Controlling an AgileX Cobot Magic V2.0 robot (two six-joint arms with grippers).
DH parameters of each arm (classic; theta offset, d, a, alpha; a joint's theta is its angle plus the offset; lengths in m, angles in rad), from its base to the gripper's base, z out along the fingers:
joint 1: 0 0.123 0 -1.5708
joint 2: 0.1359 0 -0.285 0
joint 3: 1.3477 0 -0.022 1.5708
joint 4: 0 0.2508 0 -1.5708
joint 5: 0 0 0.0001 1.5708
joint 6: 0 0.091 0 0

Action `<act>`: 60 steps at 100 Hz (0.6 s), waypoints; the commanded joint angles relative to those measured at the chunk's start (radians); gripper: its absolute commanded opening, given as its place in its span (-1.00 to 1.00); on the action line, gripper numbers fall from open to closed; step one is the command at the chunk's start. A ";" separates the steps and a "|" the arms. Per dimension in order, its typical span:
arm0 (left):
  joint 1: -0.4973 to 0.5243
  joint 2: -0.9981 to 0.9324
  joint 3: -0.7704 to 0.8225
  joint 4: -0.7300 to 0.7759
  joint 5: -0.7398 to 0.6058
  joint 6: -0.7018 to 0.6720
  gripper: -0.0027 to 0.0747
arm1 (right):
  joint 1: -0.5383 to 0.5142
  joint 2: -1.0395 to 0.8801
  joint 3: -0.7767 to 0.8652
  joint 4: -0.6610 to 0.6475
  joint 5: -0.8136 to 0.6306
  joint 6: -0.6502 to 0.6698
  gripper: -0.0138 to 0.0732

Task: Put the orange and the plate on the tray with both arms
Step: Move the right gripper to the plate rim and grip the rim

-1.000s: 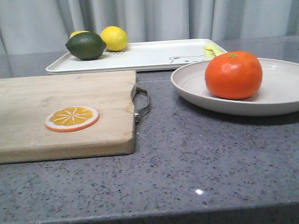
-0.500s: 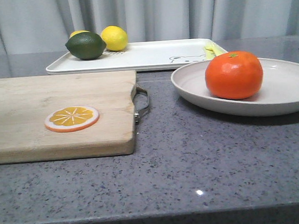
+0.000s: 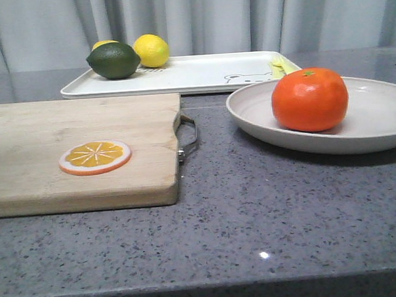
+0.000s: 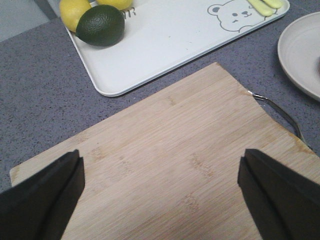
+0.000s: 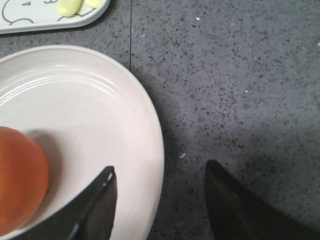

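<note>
Speckled grey stone surface (image 3: 270, 211) carries everything here. On its right side sits the wide, shallow, off-white round plate (image 3: 386, 118) with the whole glossy deep-orange fruit, the orange (image 3: 309, 100), resting inside it toward the plate's left half, green stem dot on top. Behind them, at the back of the surface, lies the flat rectangular white tray (image 3: 193, 74) with a bear line drawing near its right end; plate and tray are close but apart, a strip of grey showing between them in the right wrist view. A dark green lime (image 3: 114, 60) and a yellow lemon (image 3: 151, 50) sit on the tray's left end, and pale yellow-green pieces (image 3: 282, 66) on its right end. A pale wooden cutting board (image 3: 76, 153) with a metal handle lies on the left, bearing a flat orange slice (image 3: 94, 157).

The left gripper (image 4: 160, 195) hangs over the cutting board, jaws spread wide, holding nothing. The right gripper (image 5: 160, 200) is parted too, one finger over the plate's inside near the orange, the other outside the rim above the bare surface.
</note>
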 commanded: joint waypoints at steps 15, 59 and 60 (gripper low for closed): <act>0.006 -0.004 -0.026 -0.016 -0.067 -0.007 0.62 | 0.002 0.034 -0.027 0.009 -0.094 -0.004 0.27; 0.006 -0.004 -0.026 -0.016 -0.067 -0.007 0.62 | 0.002 0.085 -0.027 0.009 -0.109 -0.004 0.27; 0.006 -0.004 -0.026 -0.016 -0.067 -0.007 0.62 | 0.002 0.085 -0.027 0.009 -0.109 -0.004 0.27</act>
